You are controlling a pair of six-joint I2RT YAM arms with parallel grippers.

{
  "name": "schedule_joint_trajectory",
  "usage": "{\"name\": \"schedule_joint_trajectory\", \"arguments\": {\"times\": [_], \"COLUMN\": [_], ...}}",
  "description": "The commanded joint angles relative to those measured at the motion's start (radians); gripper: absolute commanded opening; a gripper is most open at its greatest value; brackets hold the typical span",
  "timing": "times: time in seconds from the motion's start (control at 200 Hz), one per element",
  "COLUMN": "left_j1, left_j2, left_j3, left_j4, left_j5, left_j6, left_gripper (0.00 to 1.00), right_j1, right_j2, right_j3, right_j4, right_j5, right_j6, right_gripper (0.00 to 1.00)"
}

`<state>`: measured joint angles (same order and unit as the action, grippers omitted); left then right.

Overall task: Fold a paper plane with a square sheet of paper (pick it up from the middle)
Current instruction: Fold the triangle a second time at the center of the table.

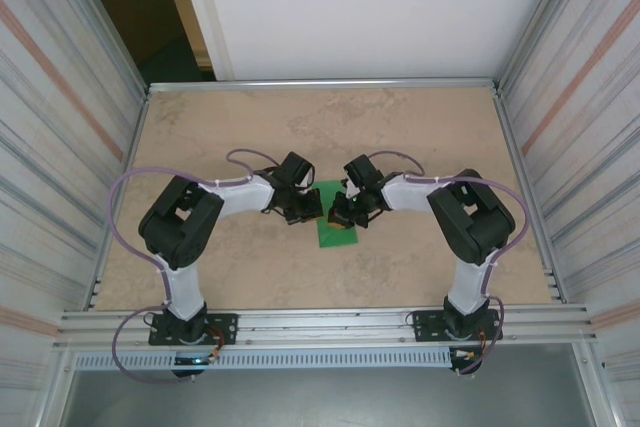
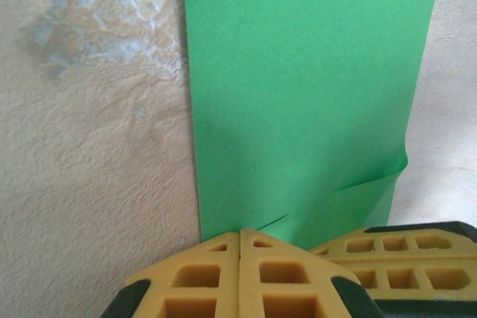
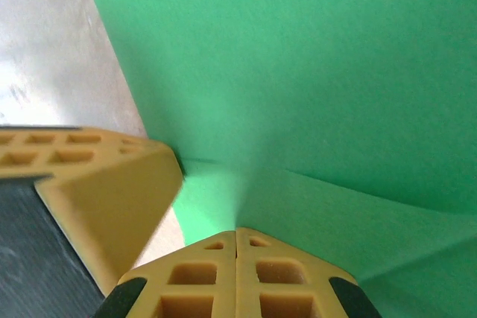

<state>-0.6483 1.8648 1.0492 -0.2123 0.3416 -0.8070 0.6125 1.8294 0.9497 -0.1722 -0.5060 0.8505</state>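
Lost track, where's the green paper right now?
Top view: the green paper lies at the centre of the table, with the left gripper and right gripper tips both on it.

The top external camera hangs high behind the arm bases (image 1: 185, 327), looking down and forward over the whole worktop (image 1: 300, 117) (a wide, distant look). Each wrist camera rides just behind its own gripper, pointing along the fingers and very near the surface. The left gripper (image 2: 240, 232) and the right gripper (image 3: 237, 230) sit at the bottom edge. All three views share the green paper (image 1: 337, 235). Each wrist view also catches what seems to be the other arm's gripper.
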Motion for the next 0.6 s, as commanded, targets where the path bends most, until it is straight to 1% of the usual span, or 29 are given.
{"name": "schedule_joint_trajectory", "arguments": {"times": [0.0,0.195,0.341,0.416,0.596], "left_j1": [0.005,0.007,0.006,0.003,0.004], "left_j2": [0.072,0.079,0.079,0.079,0.076], "left_j3": [-0.055,-0.057,-0.045,-0.037,-0.024], "left_j4": [-0.091,-0.081,-0.069,-0.07,-0.072], "left_j5": [-0.069,-0.062,-0.047,-0.041,-0.035], "left_j6": [0.016,0.019,0.021,0.023,0.025], "left_gripper": [0.0,0.0,0.0,0.0,0.0], "right_j1": [-0.014,-0.048,-0.051,-0.04,-0.01], "right_j2": [-0.055,-0.165,-0.261,-0.245,-0.116], "right_j3": [-0.077,-0.153,-0.121,-0.09,-0.02], "right_j4": [-0.083,-0.092,-0.053,-0.043,-0.011], "right_j5": [-0.003,0.001,0.015,0.024,0.036], "right_j6": [-0.05,-0.077,-0.076,-0.074,-0.071], "right_gripper": [0.0,0.0,0.0,0.0,0.0]}}
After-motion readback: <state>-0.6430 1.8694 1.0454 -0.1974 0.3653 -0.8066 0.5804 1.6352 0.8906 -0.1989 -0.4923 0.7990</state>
